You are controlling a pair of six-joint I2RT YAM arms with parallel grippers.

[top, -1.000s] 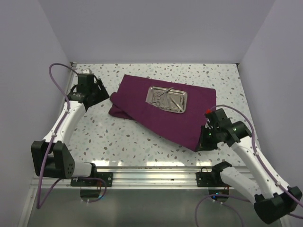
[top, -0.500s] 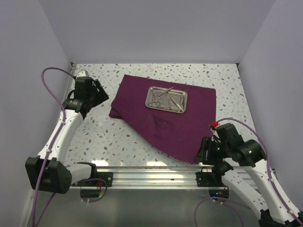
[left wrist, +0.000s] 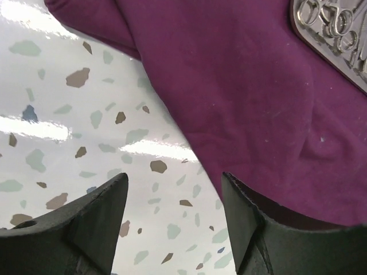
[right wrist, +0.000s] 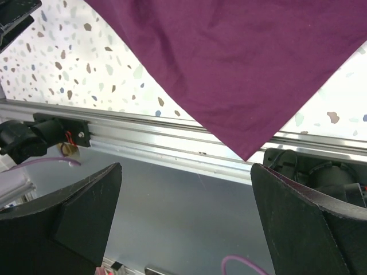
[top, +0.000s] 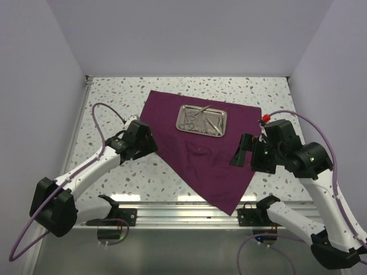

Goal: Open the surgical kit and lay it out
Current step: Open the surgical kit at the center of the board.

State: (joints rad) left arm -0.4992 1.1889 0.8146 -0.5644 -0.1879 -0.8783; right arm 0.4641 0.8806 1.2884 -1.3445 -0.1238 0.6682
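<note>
The dark purple cloth (top: 200,154) of the surgical kit lies spread flat, and its near corner (right wrist: 246,153) reaches over the front rail. On its far part sits the shiny steel tray (top: 179,117), with thin silver instruments (top: 203,120) lying in it. My left gripper (top: 147,141) is low at the cloth's left edge and open. In the left wrist view one of its fingers (left wrist: 258,229) overlaps the cloth (left wrist: 229,86), and bare table shows between the jaws. My right gripper (top: 243,152) hovers over the cloth's right side, wide open and empty (right wrist: 183,220).
An aluminium rail (top: 183,207) runs along the table's near edge, with the arm bases (top: 258,215) bolted to it. White walls close in the left, back and right sides. A purple cable (top: 98,112) loops over the table on the left.
My right gripper opened, let go of the cloth's near corner and rose back over the cloth. The corner now lies at the rail. My left arm swung from the back left to the cloth's left edge.
</note>
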